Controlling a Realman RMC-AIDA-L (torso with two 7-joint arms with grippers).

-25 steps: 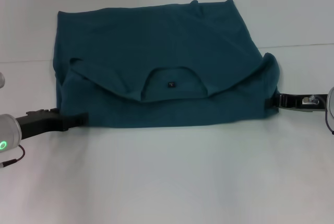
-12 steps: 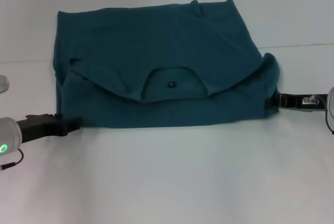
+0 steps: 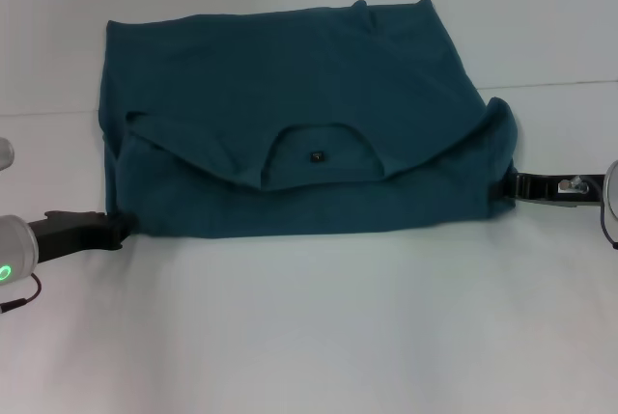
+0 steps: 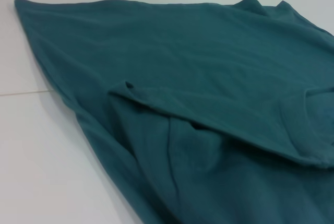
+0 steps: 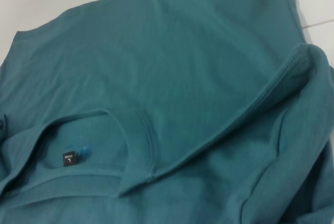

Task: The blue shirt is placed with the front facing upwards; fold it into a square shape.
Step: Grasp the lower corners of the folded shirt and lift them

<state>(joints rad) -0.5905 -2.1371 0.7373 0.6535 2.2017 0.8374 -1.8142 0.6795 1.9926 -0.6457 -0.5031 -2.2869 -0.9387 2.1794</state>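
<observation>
My left gripper (image 3: 114, 228) has slid back along the table (image 3: 319, 337) over the last second and now sits at the near-left corner of the blue shirt (image 3: 290, 115); I cannot tell how its fingers stand. The shirt lies across the far half of the table, folded once, neck label (image 5: 69, 158) showing near its near edge. My right gripper (image 3: 504, 188) has not moved, its tip at the lifted near-right corner; its fingers are hidden. I judge the right side is still held; whether the left side is gripped I cannot tell.
</observation>
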